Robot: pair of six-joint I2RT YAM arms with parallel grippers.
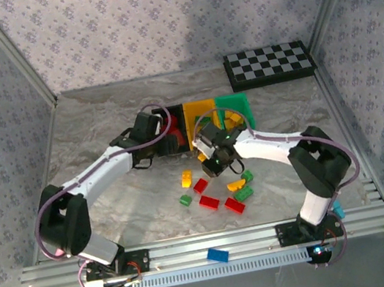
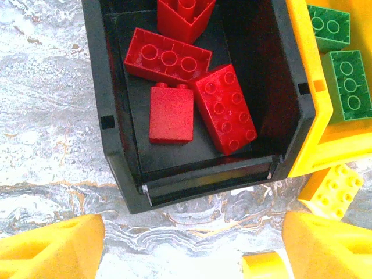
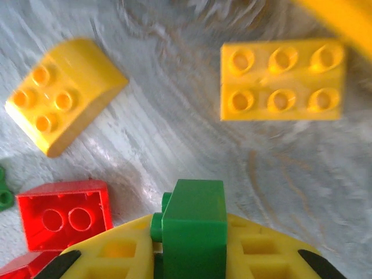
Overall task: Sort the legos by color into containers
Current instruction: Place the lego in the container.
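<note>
Marbled bench under my right claw, pinching green lego: lift straight, grip firm, release over yellow bin.

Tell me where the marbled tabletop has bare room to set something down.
Free: the back-left patch beside the black plastic bin, and the strip in front of the black-and-white checkerboard. Crowded: the middle, with loose red, yellow and green plastic bricks.

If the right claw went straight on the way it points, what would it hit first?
Probably bare table, between the curved yellow brick and the six-stud yellow brick; depth is uncertain.
</note>
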